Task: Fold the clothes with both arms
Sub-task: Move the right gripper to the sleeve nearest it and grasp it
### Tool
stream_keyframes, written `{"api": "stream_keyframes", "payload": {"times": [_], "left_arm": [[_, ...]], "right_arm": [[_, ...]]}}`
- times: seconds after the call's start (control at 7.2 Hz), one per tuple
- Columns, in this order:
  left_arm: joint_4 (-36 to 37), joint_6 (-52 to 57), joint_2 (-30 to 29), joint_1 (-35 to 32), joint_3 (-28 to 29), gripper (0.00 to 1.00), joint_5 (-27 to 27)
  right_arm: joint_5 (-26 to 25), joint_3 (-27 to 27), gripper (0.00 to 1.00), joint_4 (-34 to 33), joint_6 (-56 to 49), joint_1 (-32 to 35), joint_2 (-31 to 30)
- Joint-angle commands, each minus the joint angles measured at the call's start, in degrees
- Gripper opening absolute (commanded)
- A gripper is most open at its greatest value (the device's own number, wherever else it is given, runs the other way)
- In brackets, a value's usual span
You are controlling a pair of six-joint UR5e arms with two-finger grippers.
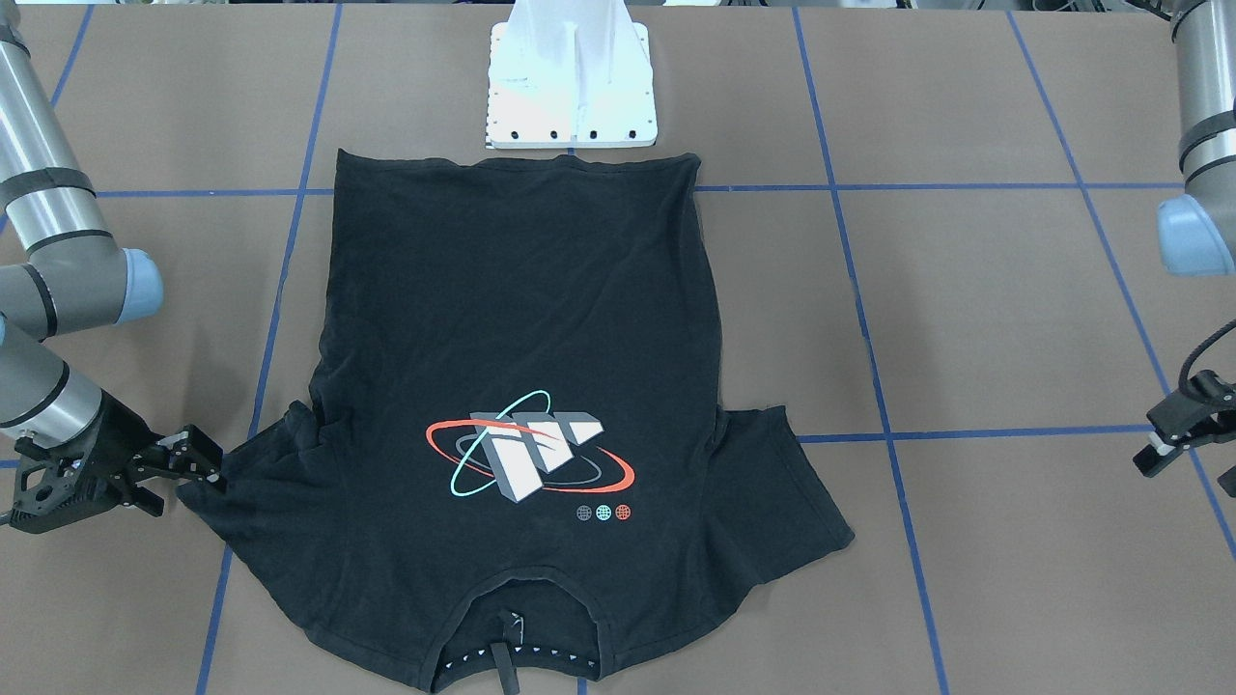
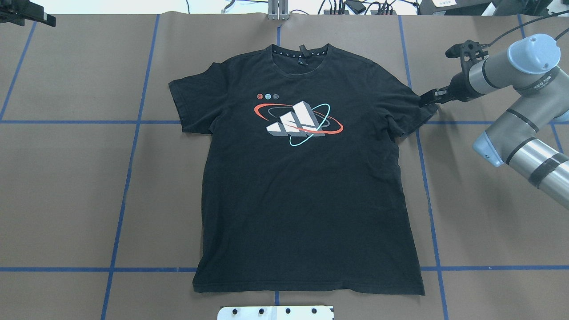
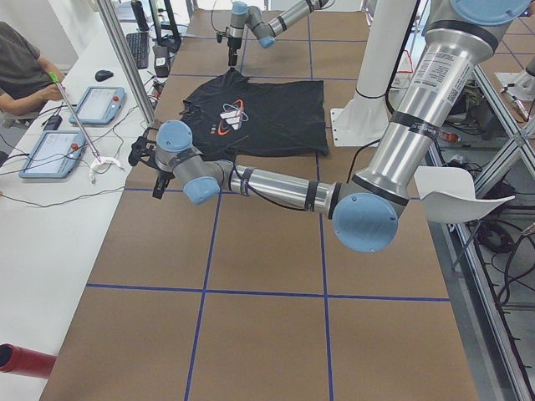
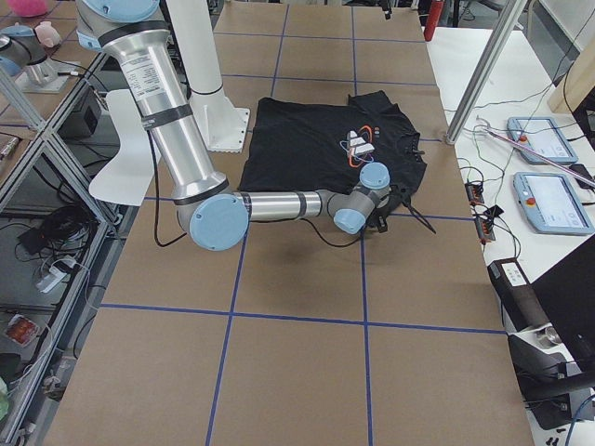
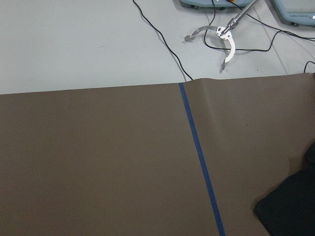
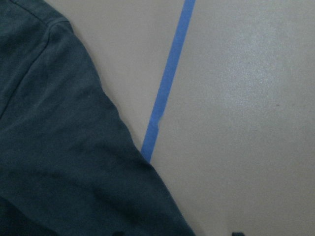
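- The black T-shirt (image 2: 306, 200) lies flat in the middle of the brown table (image 2: 66, 178), print up. Its hem is near the white base plate (image 1: 570, 97) and its collar (image 2: 300, 55) points away from the robot.
- The print (image 2: 298, 122) is grey-white bars ringed by orange and teal ellipses, with three small dots beside it.
- The right gripper (image 1: 198, 473) sits low at one sleeve's edge. The right wrist view shows its tips set wide apart and the sleeve's edge running in between them.
- The left gripper (image 1: 1173, 439) hangs well clear of the other sleeve (image 1: 792, 483). Its jaws are wide open.
- Only the front-facing and top views show the dotted trim inside the collar.
- Only the left side view shows a seated person (image 3: 21, 71) at the desk.
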Motion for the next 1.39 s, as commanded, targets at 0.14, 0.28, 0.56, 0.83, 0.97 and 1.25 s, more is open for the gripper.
{"api": "stream_keyframes", "payload": {"times": [0.14, 0.28, 0.56, 0.83, 0.97, 1.25], "left_arm": [[0.0, 0.0, -0.1, 0.0, 0.1, 1.00, 0.0], [0.0, 0.0, -0.1, -0.1, 0.1, 1.00, 0.0], [0.0, -0.6, -0.5, -0.1, 0.1, 1.00, 0.0], [0.0, -1.0, -0.8, -0.1, 0.0, 1.00, 0.0], [0.0, -1.0, -0.8, -0.1, 0.0, 1.00, 0.0], [0.0, -1.0, -0.8, -0.1, 0.0, 1.00, 0.0]], "right_arm": [[0.1, -0.1, 0.66, -0.2, 0.3, -0.4, 0.2], [0.1, -0.2, 0.61, -0.2, 0.2, -0.5, 0.2], [0.1, -0.2, 0.49, -0.2, 0.2, -0.5, 0.1], [0.1, -0.1, 0.12, -0.2, 0.1, -0.5, 0.2], [0.2, -0.1, 0.00, -0.1, 0.1, -0.5, 0.1], [1.7, 0.5, 0.00, -0.1, 0.2, -0.3, 0.3]]}}
